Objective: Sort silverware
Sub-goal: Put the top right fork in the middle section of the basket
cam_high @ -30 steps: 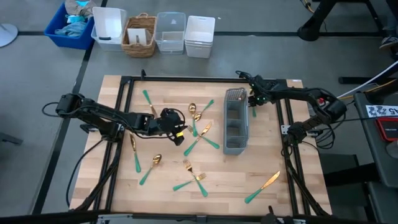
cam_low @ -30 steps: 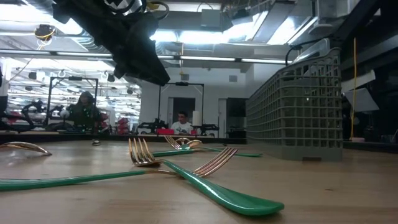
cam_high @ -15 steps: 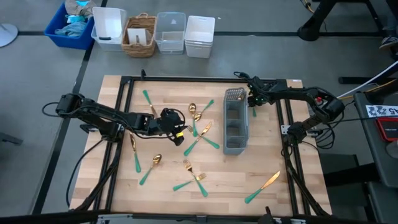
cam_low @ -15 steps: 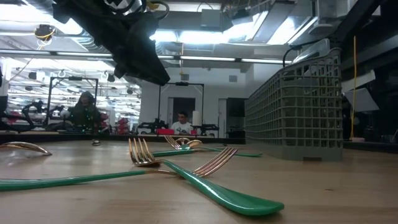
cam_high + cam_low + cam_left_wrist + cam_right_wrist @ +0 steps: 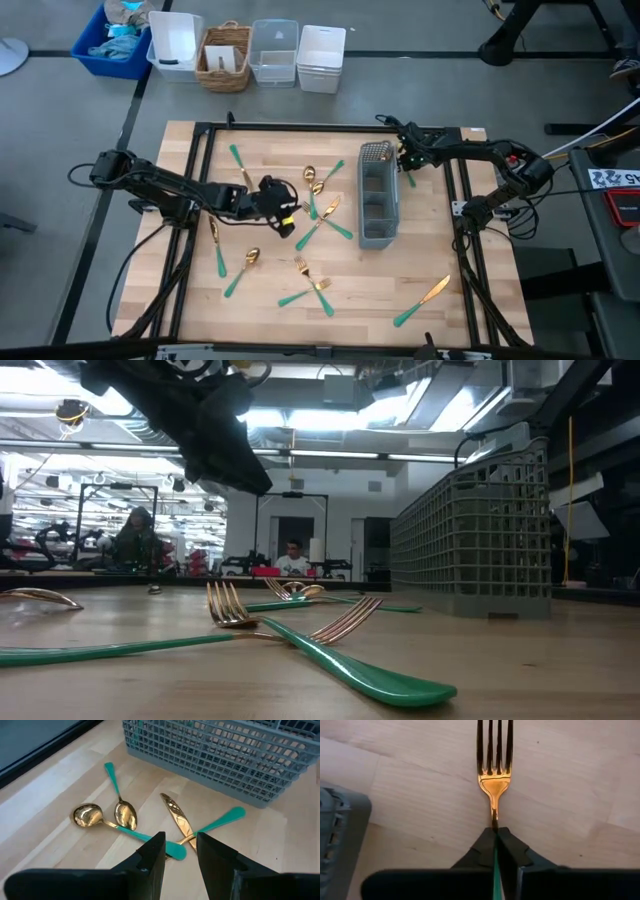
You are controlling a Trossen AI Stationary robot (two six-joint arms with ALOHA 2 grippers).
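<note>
Right gripper [image 5: 495, 834]: closed on the slim teal handle of a fork [image 5: 494, 755]; the two dark fingers meet around the handle just behind the gold neck. The gold tines project forward over the bare wood.
Right gripper position: at the far right side of the table [image 5: 480, 300], just beside the far end of the caddy [image 5: 377, 195], on its outer side.
Left gripper [image 5: 180, 852]: fingers part-way open with a narrow gap between them; nothing is held. It hangs above the wood, over a cluster of silverware left of the caddy.
Silverware under left gripper: two spoons [image 5: 125, 814] with gold bowls side by side, and a knife [image 5: 176, 813] with a gold blade, its teal handle crossing under the fingers. All lie flat on the table beside the caddy wall.
Caddy: grey mesh, rectangular, standing upright right of the table's centre, its long side running front to back. I cannot tell what it contains.
Remaining silverware: scattered loose on the wood. One piece [image 5: 236, 160] lies alone at the far left; crossed forks [image 5: 312, 286] lie near the front centre; a knife [image 5: 424, 299] lies at the front right, well apart from the rest.
Low view: two crossed forks [image 5: 300, 628] in the foreground, teal handles flat on the wood; the caddy stands behind on the right.
Beyond the table: bins [image 5: 250, 52] in a row on the floor; a person [image 5: 292, 558] far off in the room.
</note>
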